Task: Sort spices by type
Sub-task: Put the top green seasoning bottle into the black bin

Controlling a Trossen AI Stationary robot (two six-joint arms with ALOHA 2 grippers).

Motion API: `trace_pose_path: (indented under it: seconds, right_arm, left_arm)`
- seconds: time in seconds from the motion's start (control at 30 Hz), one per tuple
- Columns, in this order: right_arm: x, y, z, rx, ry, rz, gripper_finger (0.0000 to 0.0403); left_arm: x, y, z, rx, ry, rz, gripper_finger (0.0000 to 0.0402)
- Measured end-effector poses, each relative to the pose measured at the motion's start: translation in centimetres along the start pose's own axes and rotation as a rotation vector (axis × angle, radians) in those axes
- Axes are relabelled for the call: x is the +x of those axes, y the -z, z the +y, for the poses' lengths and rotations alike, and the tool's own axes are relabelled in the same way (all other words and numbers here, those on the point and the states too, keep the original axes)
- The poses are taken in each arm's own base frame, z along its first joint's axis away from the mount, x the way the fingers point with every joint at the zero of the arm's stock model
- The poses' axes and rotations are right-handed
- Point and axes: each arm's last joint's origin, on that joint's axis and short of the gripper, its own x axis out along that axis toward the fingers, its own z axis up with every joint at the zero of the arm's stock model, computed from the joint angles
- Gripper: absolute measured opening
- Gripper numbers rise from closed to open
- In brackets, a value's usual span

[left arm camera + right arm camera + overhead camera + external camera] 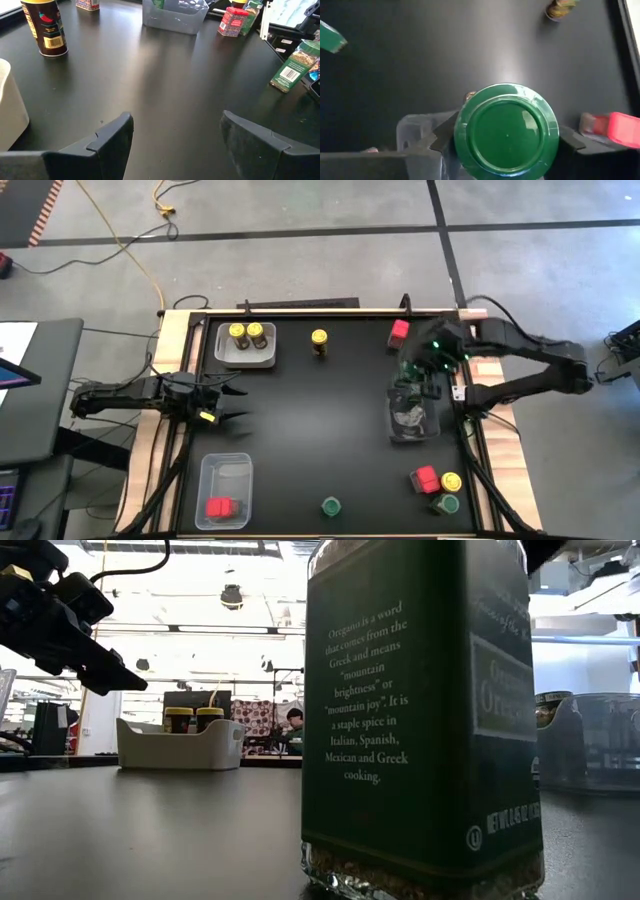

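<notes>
My right gripper (506,139) is shut on a green-lidded spice jar (506,130) above a clear bin (412,420) at the table's right side. My left gripper (232,405) waits open at the left edge with nothing between its fingers (112,137). Two yellow-lidded jars (247,333) stand in a white bin (245,355) at the far left. A yellow-lidded jar (319,340) and a red block (399,332) stand on the far part of the table. A red, a yellow-lidded and a green-lidded one (444,503) stand close together at the near right. A green oregano jar (420,710) stands at the near edge. My right gripper pinches the green-lidded jar between its two fingers (442,135), one on each side just below the round lid's rim (465,137). The fingers come from above, slanting down. The jar hangs upright, lid up, clear of the table and over the clear bin (417,132).
A second clear bin (228,470) at the near left holds a red block (219,507). The table's middle is bare black surface (320,420). Wooden rails run along the left and right edges.
</notes>
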Motion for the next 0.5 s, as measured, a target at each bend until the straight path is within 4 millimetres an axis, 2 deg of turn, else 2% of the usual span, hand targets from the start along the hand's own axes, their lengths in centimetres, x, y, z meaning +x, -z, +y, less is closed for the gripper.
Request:
trace_pose_path:
  seconds: [0.2,0.5]
  right_arm:
    - [2.3,3.1,1.2,-0.014,-0.039,-0.011,0.0219]
    - [6.2,4.6,1.8,-0.121,-0.062,0.026,0.0219]
  left_arm:
    - [0.0,0.0,0.0,0.0,0.0,0.0,0.0286]
    - [0.0,0.0,0.0,0.0,0.0,0.0,0.0286]
